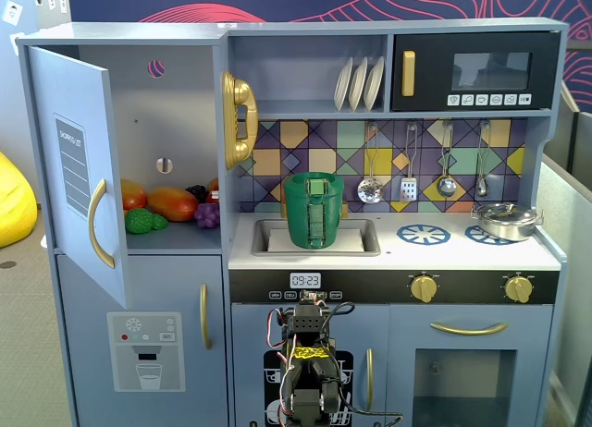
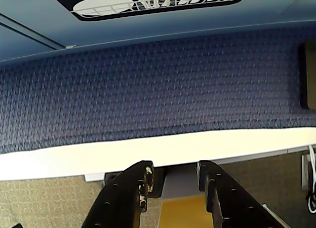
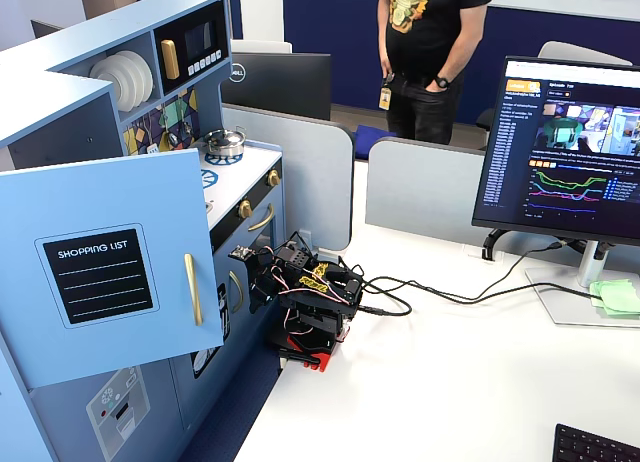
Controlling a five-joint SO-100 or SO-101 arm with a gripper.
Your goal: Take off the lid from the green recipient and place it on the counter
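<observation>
The green recipient (image 1: 314,210) stands upright in the sink recess of the counter (image 1: 398,251). The lid (image 1: 314,177) sits on its top; only its rim and knob show. The arm (image 1: 305,381) is folded low in front of the cabinet door below the sink, well below the counter. It also shows in a fixed view (image 3: 305,292) on the white table. In the wrist view my gripper (image 2: 173,171) is open and empty, its jaws a short way apart, and it looks at a blue woven surface and the table edge. The recipient is hidden behind the door in a fixed view.
A silver pan (image 1: 507,221) sits on the right burner. The fridge door (image 1: 79,168) hangs open at the left, with toy food inside. Utensils hang above the counter. A monitor (image 3: 570,152), cables (image 3: 440,292) and a standing person (image 3: 430,52) are beside the table.
</observation>
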